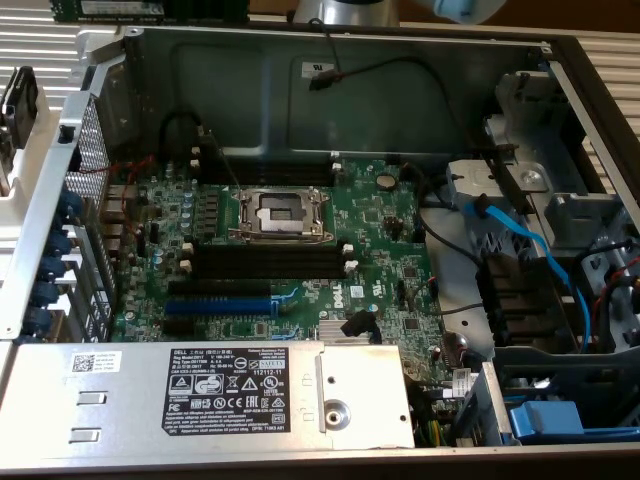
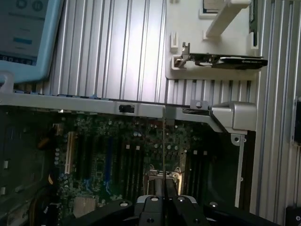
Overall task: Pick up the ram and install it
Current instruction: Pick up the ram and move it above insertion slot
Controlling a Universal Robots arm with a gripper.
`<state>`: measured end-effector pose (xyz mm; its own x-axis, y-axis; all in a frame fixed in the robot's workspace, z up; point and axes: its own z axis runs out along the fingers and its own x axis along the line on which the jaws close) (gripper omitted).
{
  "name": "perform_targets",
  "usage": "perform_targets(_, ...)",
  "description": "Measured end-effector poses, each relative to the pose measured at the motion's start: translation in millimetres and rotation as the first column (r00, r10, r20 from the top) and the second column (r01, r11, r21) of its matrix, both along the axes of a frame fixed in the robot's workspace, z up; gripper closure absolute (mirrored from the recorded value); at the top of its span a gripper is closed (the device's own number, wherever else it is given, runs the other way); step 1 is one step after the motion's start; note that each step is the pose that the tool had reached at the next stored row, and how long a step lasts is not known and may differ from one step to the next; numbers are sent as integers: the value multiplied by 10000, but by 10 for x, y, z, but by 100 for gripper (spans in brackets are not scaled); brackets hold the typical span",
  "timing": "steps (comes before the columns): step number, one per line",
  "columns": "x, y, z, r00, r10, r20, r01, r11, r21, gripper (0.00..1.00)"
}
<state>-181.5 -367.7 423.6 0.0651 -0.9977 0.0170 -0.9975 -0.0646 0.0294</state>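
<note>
In the wrist view my gripper (image 2: 163, 186) hangs high over the open computer case, above the CPU socket (image 2: 162, 175). Its fingers (image 2: 156, 184) are shut on the ram (image 2: 163, 141), which shows edge-on as a thin dark line running out past the case wall. The black memory slots (image 1: 270, 258) lie empty beside the socket (image 1: 282, 212), between it and the blue expansion slot (image 1: 218, 305). In the wrist view the slots (image 2: 131, 157) lie just to one side of the held stick. The held stick, green with a pale label (image 1: 105, 10), shows at the exterior view's top left.
A silver power supply (image 1: 200, 390) covers the board's front edge. A drive cage with blue cables (image 1: 545, 260) fills the exterior view's right. Outside the case, a white holder (image 2: 188, 28) carries a graphics card (image 2: 225, 60), and a pale blue screen (image 2: 23, 33) stands on the ribbed table.
</note>
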Motion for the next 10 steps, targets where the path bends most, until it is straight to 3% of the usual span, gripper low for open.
perform_targets(7,287,-16,0,10000,0,23,0,10000,0,87)
perform_targets(9,306,-32,-1,9999,1,102,-1,10000,0,87)
perform_targets(10,307,-44,-3,9998,0,184,0,10000,0,87)
